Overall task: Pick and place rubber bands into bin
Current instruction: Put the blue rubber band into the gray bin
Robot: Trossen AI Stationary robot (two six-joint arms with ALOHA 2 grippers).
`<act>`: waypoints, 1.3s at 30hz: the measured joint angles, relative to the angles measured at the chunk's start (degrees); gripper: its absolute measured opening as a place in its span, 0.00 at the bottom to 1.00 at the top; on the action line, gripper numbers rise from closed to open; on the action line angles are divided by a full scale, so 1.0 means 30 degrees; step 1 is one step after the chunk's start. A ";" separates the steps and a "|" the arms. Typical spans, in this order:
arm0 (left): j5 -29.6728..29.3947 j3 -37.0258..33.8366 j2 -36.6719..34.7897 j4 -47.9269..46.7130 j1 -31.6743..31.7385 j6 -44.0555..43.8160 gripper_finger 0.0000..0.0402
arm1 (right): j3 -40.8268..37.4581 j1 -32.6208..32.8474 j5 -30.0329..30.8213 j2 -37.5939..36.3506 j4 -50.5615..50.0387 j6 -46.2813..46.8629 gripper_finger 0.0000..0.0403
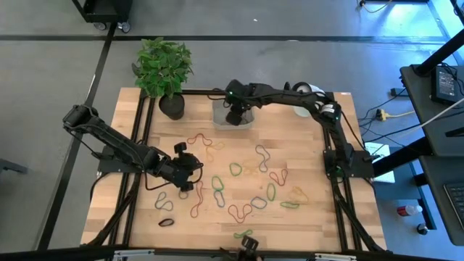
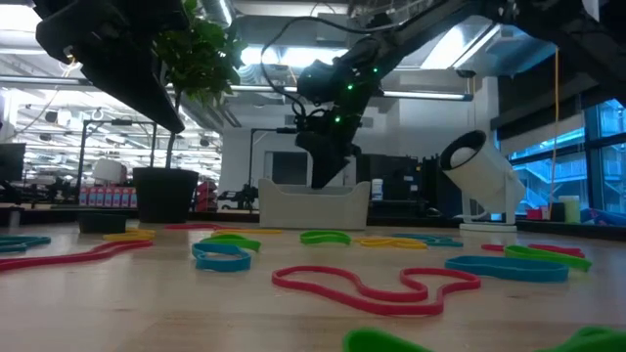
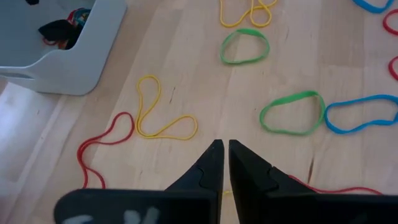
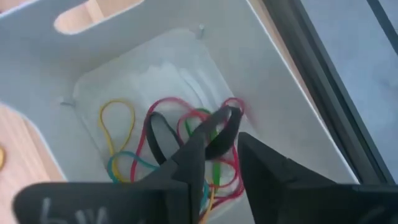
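Rubber bands in red (image 1: pixel 239 211), green (image 1: pixel 235 169), yellow (image 3: pixel 163 118) and blue (image 3: pixel 360 115) lie flat all over the wooden table. The grey-clear bin (image 1: pixel 233 116) (image 2: pixel 313 203) stands at the far middle and holds several bands (image 4: pixel 118 124). My right gripper (image 4: pixel 222 146) (image 1: pixel 235 114) hangs open in the bin's mouth, pointing down into it. My left gripper (image 3: pixel 224 148) (image 1: pixel 194 168) hovers above a yellow band at the left middle. Only a thin slit shows between its fingers, and nothing is in it. My right gripper has its fingers apart above the bands in the bin. A black band (image 4: pixel 227 121) curls right at the tip of one finger (image 4: pixel 199 149). I cannot tell whether it touches that finger or lies loose on the bands below.
A black plant pot (image 1: pixel 172 106) with a leafy plant stands at the far left, next to the bin. A white round lamp (image 2: pixel 479 166) stands at the far right. Black frame rails (image 1: pixel 138 145) run along the table's left and right sides.
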 joint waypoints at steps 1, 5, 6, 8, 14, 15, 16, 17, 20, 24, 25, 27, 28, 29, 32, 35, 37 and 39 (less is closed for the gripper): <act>0.0000 0.0003 0.0000 -0.0040 -0.0004 0.0052 0.06 | 0.0000 0.0000 -0.0021 -0.0154 -0.0264 0.0009 0.28; -0.0007 0.0000 0.0000 -0.0373 0.0015 0.0386 0.09 | 0.0000 0.0008 -0.0202 -0.0974 -0.2281 0.0168 0.29; -0.0011 0.0000 0.0000 -0.0440 0.0018 0.0321 0.11 | -0.0003 0.0088 -0.0240 -0.1309 -0.2829 0.0421 0.28; 0.0016 0.0000 0.0000 -0.0651 0.0130 0.0253 0.14 | -0.0209 0.0335 -0.0283 -0.2106 -0.3159 0.0831 0.26; 0.0194 0.0006 -0.0006 -0.1571 0.0168 -0.0666 0.25 | -0.3085 0.2391 0.0090 -0.5675 -0.2349 0.0925 0.09; 0.0325 0.0000 -0.0007 -0.1811 0.0114 -0.0537 0.26 | -0.3924 0.2836 0.0232 -0.6504 -0.1876 0.0932 0.06; 0.0570 0.0000 -0.0007 -0.2068 0.0109 -0.0357 0.27 | -0.4921 0.3280 0.0304 -0.7364 -0.1376 0.1003 0.03; 0.0746 0.0000 -0.0002 -0.2218 0.0102 -0.0273 0.28 | -0.6017 0.3763 0.0397 -0.8212 -0.0749 0.1165 0.02; 0.1607 0.0000 -0.0007 -0.2410 0.0102 -0.0300 0.29 | -1.0053 0.5477 0.0615 -1.0982 0.1721 0.2660 0.03; 0.2832 0.0000 0.0000 -0.2956 0.0102 -0.1368 0.29 | -1.5761 0.8094 0.1398 -1.4644 0.5867 0.5158 0.02; 0.3092 0.0000 -0.0006 -0.3324 0.0115 -0.1751 0.29 | -1.7131 0.8671 0.1788 -1.5422 0.7014 0.5735 0.02; 0.3480 0.0000 0.0000 -0.4341 0.0117 -0.2743 0.29 | -1.9476 0.9740 0.2558 -1.6722 0.9325 0.6653 0.01; 0.3640 0.0000 -0.0007 -0.5028 0.0119 -0.3316 0.29 | -2.0486 1.0215 0.2828 -1.7261 1.0483 0.7066 0.01; 0.3811 0.0000 0.0000 -0.5741 0.0122 -0.3932 0.29 | -2.1441 1.0650 0.2884 -1.7727 1.1485 0.7398 0.01; 0.4398 0.0000 0.0076 -0.7840 0.0124 -0.5824 0.29 | -2.3610 1.1567 0.2865 -1.8657 1.4008 0.8084 0.02; 0.5253 0.0000 0.0226 -0.8920 0.0122 -0.7902 0.29 | -2.4652 1.1960 0.2953 -1.9086 1.5070 0.8683 0.02; 0.5595 -0.0007 0.0297 -0.9043 0.0117 -0.9128 0.29 | -2.4720 1.1978 0.2916 -1.9304 1.5040 0.9042 0.02; 0.5700 -0.0007 0.0547 -0.8992 -0.0012 -0.9948 0.29 | -2.4661 1.2057 0.2906 -1.9335 1.5064 0.9066 0.02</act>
